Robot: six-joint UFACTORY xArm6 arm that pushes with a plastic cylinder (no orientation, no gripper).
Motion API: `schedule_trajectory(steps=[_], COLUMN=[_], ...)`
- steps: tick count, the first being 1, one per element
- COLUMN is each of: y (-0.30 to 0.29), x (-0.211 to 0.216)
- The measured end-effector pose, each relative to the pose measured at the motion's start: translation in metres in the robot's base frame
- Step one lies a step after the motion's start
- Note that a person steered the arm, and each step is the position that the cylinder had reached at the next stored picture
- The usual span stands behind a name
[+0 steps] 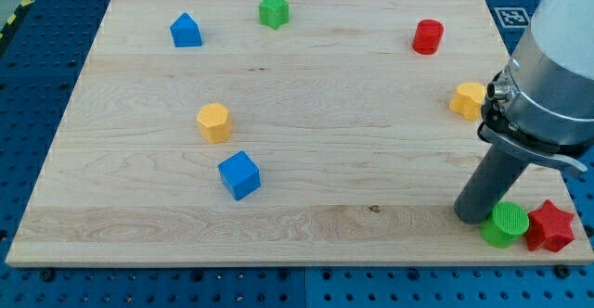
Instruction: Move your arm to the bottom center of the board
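Observation:
My tip (475,217) rests on the wooden board (306,95) near its bottom right corner. A green cylinder (507,224) lies just right of the tip, close to touching it. A red star (550,226) sits right of the green cylinder at the board's edge. A yellow block (468,99) lies above the tip, partly hidden behind the arm (548,85). A blue cube (239,175) and a yellow hexagon (213,122) lie left of the board's middle.
A blue house-shaped block (186,31) lies at the top left, a green star (273,11) at the top middle, and a red cylinder (427,36) at the top right. A blue perforated table surrounds the board.

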State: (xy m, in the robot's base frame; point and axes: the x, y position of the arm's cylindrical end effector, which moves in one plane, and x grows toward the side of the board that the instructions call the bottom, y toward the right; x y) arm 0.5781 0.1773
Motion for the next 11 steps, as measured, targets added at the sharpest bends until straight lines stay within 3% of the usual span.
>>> schedule_trajectory(steps=[3,5,7,11], y=[-0.003,-0.064,-0.082,-0.090], x=[0.002,0.006,0.007,0.007])
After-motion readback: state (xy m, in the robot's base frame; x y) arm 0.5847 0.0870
